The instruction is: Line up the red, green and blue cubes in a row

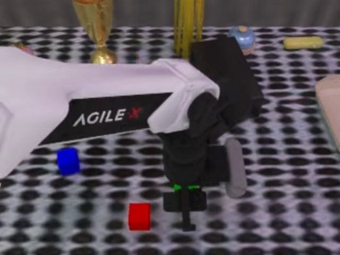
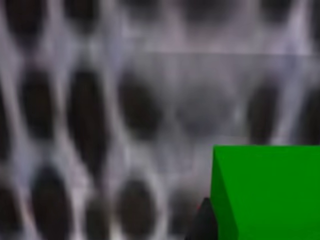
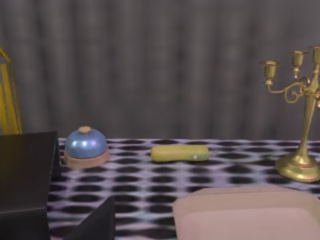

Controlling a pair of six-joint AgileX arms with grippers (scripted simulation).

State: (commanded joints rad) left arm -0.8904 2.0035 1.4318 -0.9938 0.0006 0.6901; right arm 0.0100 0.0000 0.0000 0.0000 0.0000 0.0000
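Reaching across the middle of the table (image 1: 297,159), my left arm has its left gripper (image 1: 186,204) low over the patterned surface near the front edge, and the green cube (image 2: 267,192) is in its hold: the top view shows only slivers of green between the dark fingers, while the left wrist view shows the cube filling one corner with a dark fingertip (image 2: 202,222) against its side, so I judge the gripper clamped on it. The red cube (image 1: 139,216) sits on the table just to the left of that gripper, at nearly the same depth, with a small gap between them. The blue cube (image 1: 68,160) lies farther left and farther back, near the arm's white link, well apart from the red one. The coming move turns on the red cube lying directly to the gripper's left: setting the green cube down here would probably put it beside the red one, starting the row, with blue still out of line. My right arm is parked off to the right; its gripper does not appear, its wrist view showing a bell (image 3: 86,146), a candlestick (image 3: 300,120) and a tray (image 3: 250,212).
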